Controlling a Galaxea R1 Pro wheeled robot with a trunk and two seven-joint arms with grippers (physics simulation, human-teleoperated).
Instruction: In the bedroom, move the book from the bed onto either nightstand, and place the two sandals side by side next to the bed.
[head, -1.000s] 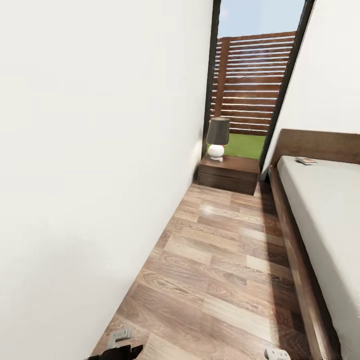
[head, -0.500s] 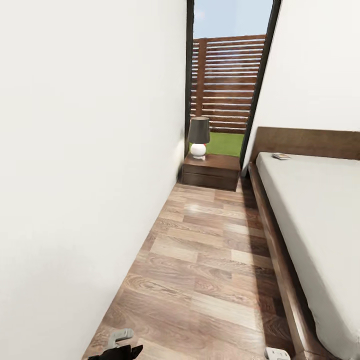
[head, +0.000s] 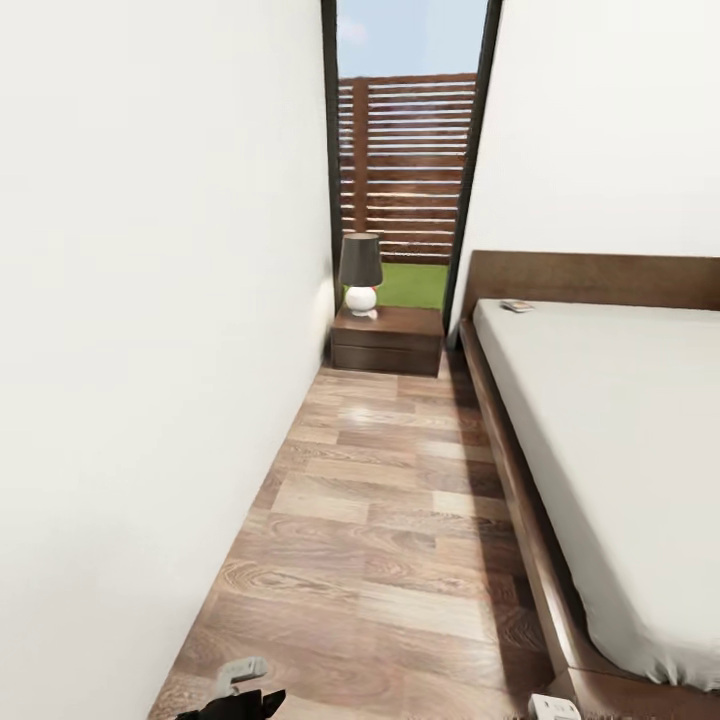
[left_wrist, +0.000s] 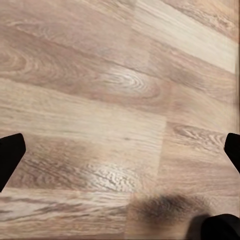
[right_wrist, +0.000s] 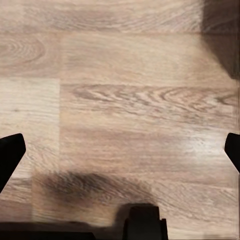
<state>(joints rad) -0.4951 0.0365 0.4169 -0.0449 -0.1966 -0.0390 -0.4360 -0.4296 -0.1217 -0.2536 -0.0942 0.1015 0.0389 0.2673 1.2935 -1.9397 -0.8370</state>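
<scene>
The book (head: 517, 306) lies flat on the white mattress of the bed (head: 620, 420), close to the brown headboard, far ahead on my right. The nightstand (head: 388, 341) stands in the far corner between the left wall and the bed, below the window, and carries a lamp (head: 360, 271). The sandals are out of view. My left gripper (left_wrist: 120, 150) is open over bare plank floor, its dark fingertips (left_wrist: 10, 155) wide apart. Above the floor near the bed frame's shadow, my right gripper (right_wrist: 120, 150) is also open and holds nothing.
A white wall (head: 150, 350) runs close along my left. A strip of wood floor (head: 400, 520) leads between it and the bed's dark frame (head: 515, 500) up to the nightstand. The tall window (head: 405, 170) shows a slatted fence and grass.
The whole view has swung, so the nightstand, window and bed now sit further left in the picture and more mattress shows. Nothing in the room has moved.
</scene>
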